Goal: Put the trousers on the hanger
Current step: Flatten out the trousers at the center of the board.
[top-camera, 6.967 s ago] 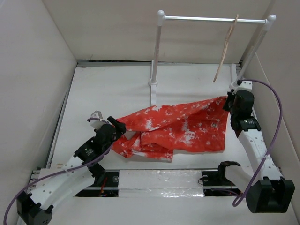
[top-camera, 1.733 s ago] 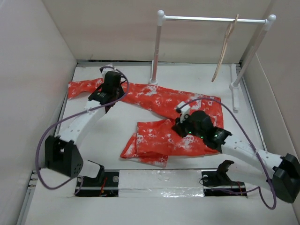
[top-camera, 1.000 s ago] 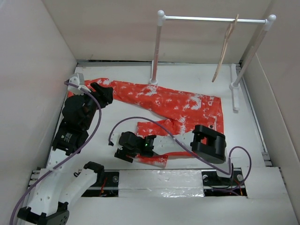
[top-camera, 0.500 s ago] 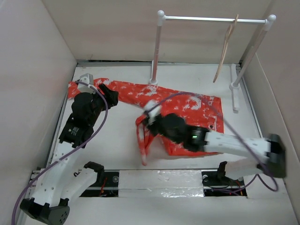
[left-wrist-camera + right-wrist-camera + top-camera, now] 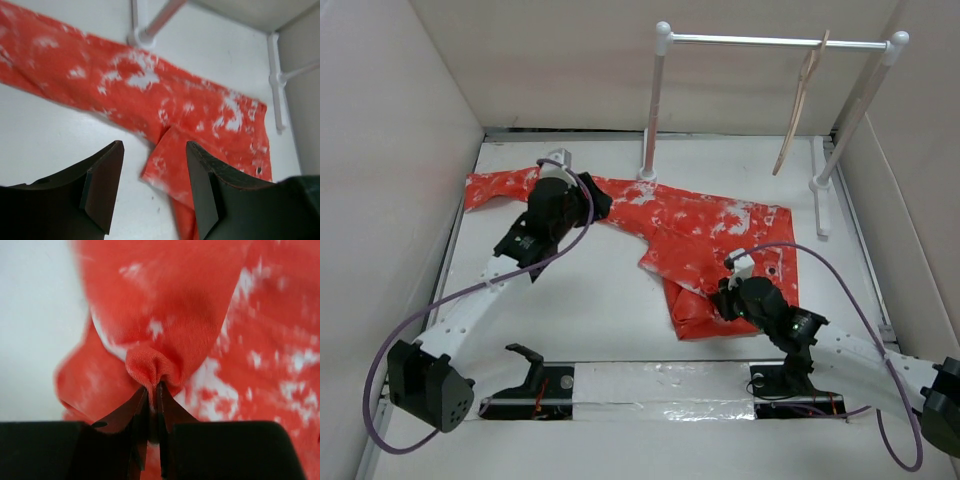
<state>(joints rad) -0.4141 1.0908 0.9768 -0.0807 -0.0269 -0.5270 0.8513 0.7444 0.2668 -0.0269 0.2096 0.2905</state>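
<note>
Two legs of the trousers [image 5: 700,225] sprawl on the table [image 5: 570,310] in front of the rail [image 5: 770,41], where the hanger [image 5: 802,105] hangs near its right post. The right fingers [image 5: 139,415] pinch a bunched fold of cloth. The left fingers [image 5: 102,190] stand open and empty above the leg nearest the rail's left post.

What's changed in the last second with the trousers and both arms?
The right gripper took hold of the trousers by the near leg and dragged it right, folding it back on itself; its jaws pinch a fold. The left gripper shifted slightly right over the far leg, jaws open, empty. The hanger still hangs on the rail.
</note>
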